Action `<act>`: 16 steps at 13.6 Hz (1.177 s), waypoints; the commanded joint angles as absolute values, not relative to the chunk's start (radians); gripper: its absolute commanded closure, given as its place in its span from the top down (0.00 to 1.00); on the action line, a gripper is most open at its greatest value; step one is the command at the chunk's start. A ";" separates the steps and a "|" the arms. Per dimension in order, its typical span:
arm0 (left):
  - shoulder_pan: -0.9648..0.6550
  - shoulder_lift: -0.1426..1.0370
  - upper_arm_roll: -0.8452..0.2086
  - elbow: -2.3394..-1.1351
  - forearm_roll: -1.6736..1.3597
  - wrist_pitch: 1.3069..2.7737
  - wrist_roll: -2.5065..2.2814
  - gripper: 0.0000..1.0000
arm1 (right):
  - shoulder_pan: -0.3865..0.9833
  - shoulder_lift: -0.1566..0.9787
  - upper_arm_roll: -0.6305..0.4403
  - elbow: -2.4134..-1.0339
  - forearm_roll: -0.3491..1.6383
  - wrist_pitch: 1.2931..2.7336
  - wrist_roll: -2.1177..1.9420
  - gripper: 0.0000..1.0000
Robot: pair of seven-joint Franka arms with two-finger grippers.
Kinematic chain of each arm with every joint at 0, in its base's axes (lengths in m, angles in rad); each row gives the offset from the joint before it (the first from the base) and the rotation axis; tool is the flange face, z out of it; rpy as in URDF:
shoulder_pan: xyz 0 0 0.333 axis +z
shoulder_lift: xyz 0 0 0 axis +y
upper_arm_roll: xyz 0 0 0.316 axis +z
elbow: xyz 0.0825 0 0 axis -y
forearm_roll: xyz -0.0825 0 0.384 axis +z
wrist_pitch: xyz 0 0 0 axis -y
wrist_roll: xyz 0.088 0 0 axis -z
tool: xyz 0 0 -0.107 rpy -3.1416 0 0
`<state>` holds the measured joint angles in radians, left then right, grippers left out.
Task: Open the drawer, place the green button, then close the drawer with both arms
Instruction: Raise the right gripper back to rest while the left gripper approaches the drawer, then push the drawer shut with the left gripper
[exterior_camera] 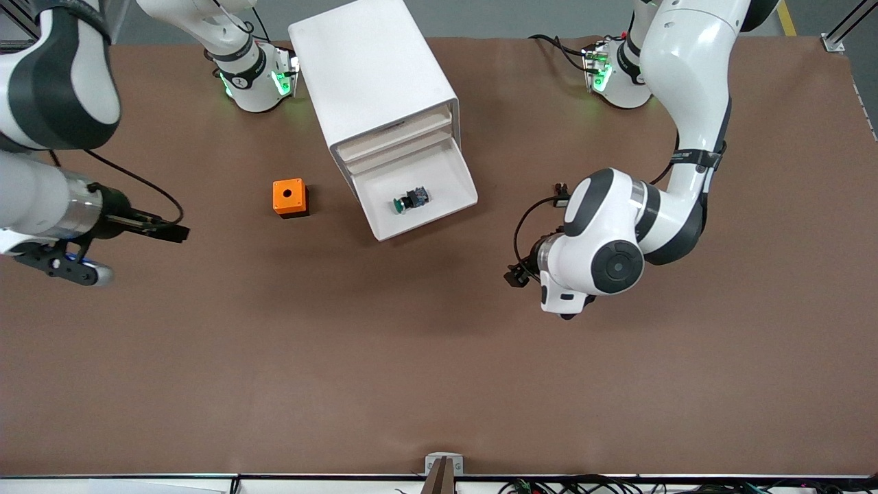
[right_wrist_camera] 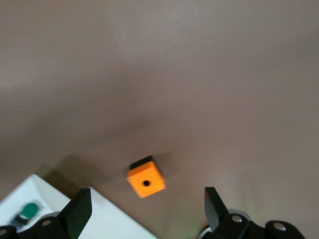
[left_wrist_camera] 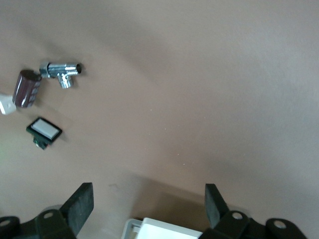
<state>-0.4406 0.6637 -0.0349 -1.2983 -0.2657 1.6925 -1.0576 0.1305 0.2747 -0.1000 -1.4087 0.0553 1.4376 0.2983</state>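
Observation:
The white cabinet (exterior_camera: 374, 75) stands near the robots' bases. One of its lower drawers (exterior_camera: 446, 206) is pulled open. The green-capped button (exterior_camera: 410, 200) lies in it on its side. My left gripper (left_wrist_camera: 148, 191) is open and empty, up over bare table toward the left arm's end from the open drawer; a drawer corner (left_wrist_camera: 159, 230) shows between its fingers. In the front view its fingertips show at the left edge of the left arm's hand (exterior_camera: 566, 291). My right gripper (exterior_camera: 171, 232) is open and empty over the table toward the right arm's end; its wrist view shows the drawer (right_wrist_camera: 107, 221) and button (right_wrist_camera: 31, 209).
An orange box with a hole (exterior_camera: 290, 197) sits beside the drawer toward the right arm's end, also in the right wrist view (right_wrist_camera: 146, 180). The left wrist view shows a chrome valve (left_wrist_camera: 61, 72), a maroon cylinder (left_wrist_camera: 26, 88) and a black button with a white cap (left_wrist_camera: 45, 131).

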 commanded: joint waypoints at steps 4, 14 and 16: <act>-0.521 0.657 -0.040 -1.368 -0.193 1.811 -0.932 0.99 | -0.006 0.278 -0.081 -1.370 -0.034 1.424 -0.103 1.00; -0.695 0.741 -0.041 -1.410 -0.196 2.068 -0.851 1.00 | -0.038 0.275 -0.080 -1.353 -0.025 1.414 -0.103 1.00; -0.712 0.753 -0.041 -1.410 -0.207 2.072 -0.865 1.00 | -0.043 0.275 -0.081 -1.353 -0.028 1.411 -0.103 1.00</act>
<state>-0.7034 0.7500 -0.0431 -1.4076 -0.2136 2.0592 -0.8507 -0.0240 0.2745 -0.0939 -1.3694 -0.0193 1.4299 -0.1059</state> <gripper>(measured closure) 0.000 0.000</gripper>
